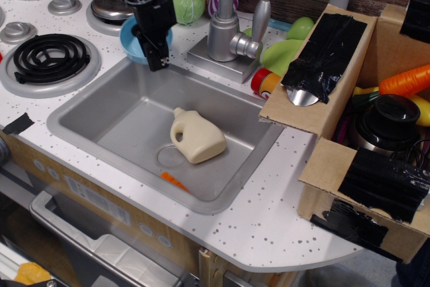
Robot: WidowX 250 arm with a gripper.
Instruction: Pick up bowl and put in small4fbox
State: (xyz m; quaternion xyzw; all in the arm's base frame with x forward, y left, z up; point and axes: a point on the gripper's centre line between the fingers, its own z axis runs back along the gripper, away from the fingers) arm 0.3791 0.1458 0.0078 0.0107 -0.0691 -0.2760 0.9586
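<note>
The light blue bowl [130, 43] is at the back left rim of the sink, beside the faucet, and looks tipped up with its inside facing the camera. My black gripper [158, 60] comes down from above across the bowl's right half. Its fingers appear closed on the bowl's rim, though the arm hides the contact. The small4fbox [314, 117], brown cardboard with black-taped flaps, stands open at the right edge of the counter. It holds a carrot, a black pot and other toys.
A cream toy jug [198, 138] and a small orange piece [176, 181] lie in the grey sink [101, 115]. The faucet [225, 28] stands behind the sink. A silver pot lid [114, 5], burners [47, 57] and toy vegetables [187, 3] are nearby.
</note>
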